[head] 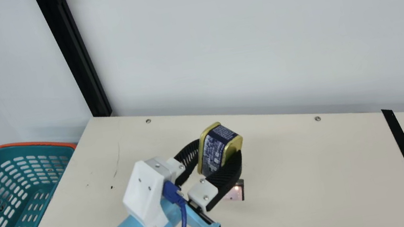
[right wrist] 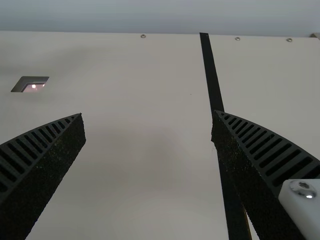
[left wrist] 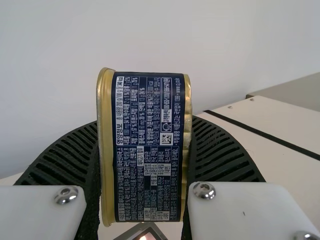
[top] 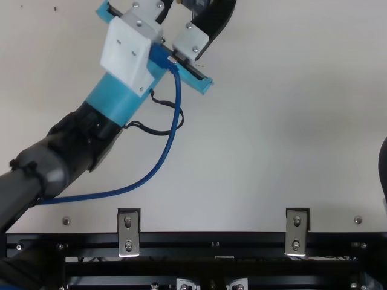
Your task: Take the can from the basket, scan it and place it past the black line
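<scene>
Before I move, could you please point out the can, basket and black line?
Can (left wrist: pixel 148 150): left wrist view, its blue label.
Basket (head: pixel 36 149): main view, its teal wall.
Black line (right wrist: pixel 211 72): right wrist view, its far stretch.

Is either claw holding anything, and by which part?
The left gripper holds the can by its two gold ends, one finger against each; the right gripper is empty.

Navy-and-gold can (head: pixel 213 150), tilted, held aloft
</scene>
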You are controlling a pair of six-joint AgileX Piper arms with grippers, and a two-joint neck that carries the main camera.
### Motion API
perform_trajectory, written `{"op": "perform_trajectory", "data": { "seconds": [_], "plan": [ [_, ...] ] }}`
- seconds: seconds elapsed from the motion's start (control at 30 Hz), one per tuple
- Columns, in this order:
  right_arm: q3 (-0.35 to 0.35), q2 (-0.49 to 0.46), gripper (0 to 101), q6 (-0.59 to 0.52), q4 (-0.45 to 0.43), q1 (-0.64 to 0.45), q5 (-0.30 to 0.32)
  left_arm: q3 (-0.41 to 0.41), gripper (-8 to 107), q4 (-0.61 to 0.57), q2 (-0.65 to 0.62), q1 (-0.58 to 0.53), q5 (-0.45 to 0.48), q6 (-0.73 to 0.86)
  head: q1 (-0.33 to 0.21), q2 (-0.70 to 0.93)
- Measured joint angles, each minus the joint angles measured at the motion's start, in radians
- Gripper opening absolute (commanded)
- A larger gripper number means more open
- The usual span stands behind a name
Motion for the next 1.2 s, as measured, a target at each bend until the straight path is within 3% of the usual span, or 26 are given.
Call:
{"op": "perform_trajectory", "data": {
  "seconds": [0.23,0.7,1.03,1.2],
  "plan": [
    [0.0,0.0,101,0.0,0.0,0.0,0.0,-0.035,10,0.006,0.069,0.005,-0.038,0.004,-0.005,0.0],
    [0.0,0.0,101,0.0,0.001,0.0,0.0,-0.12,10,0.037,0.15,0.035,-0.024,-0.002,0.0,0.0],
    [0.0,0.0,101,0.0,0.001,0.0,0.0,-0.165,10,0.044,0.176,0.051,-0.004,-0.013,-0.005,0.0],
    [0.0,0.0,101,0.0,0.001,0.0,0.0,-0.149,10,0.064,0.153,0.053,0.001,-0.011,0.0,0.0]
  ]
}}
